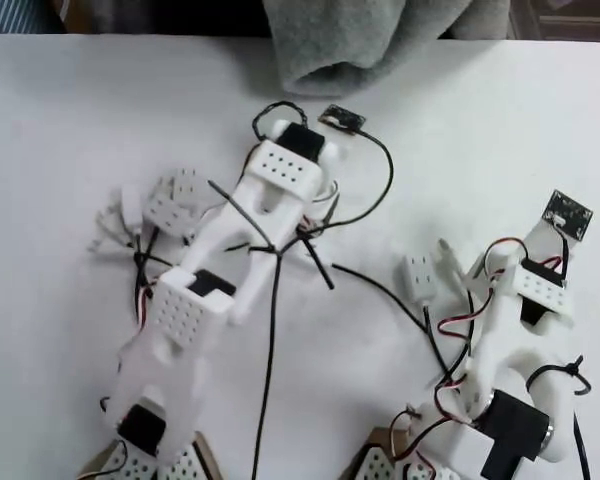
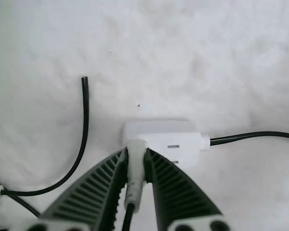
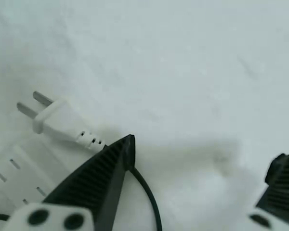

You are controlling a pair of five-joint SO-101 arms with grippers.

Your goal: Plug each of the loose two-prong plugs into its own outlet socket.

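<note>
Well, my left hand [image 2: 135, 153] is pinching the left plug [image 2: 135, 168] by its flat sides. The plug's nose is over the left end of the left outlet [image 2: 164, 137]. The prongs are hidden, so I can't tell whether they are in.

My right hand [image 3: 204, 150] is spread wide over the counter [image 1: 60, 120]. The right plug [image 3: 58, 118] lies loose on the right half, prongs bare, just beside the right outlet [image 3: 14, 168].

I judge both plugs to be light, hard, smooth plastic that could twist in a loose grip. I'd hold the right one across the body, behind the prongs and ahead of the ribbed collar, never by the cord [image 3: 145, 195]. The thin prongs would likely bend if driven in crooked. The outlets look just as light and nothing pins them down, so a push may slide them. The cords look springy enough to tug a plug off line.

The counter is plain white and looks slick. A grey cloth [image 1: 360, 40] is heaped at its far edge, well apart from both outlets.
</note>
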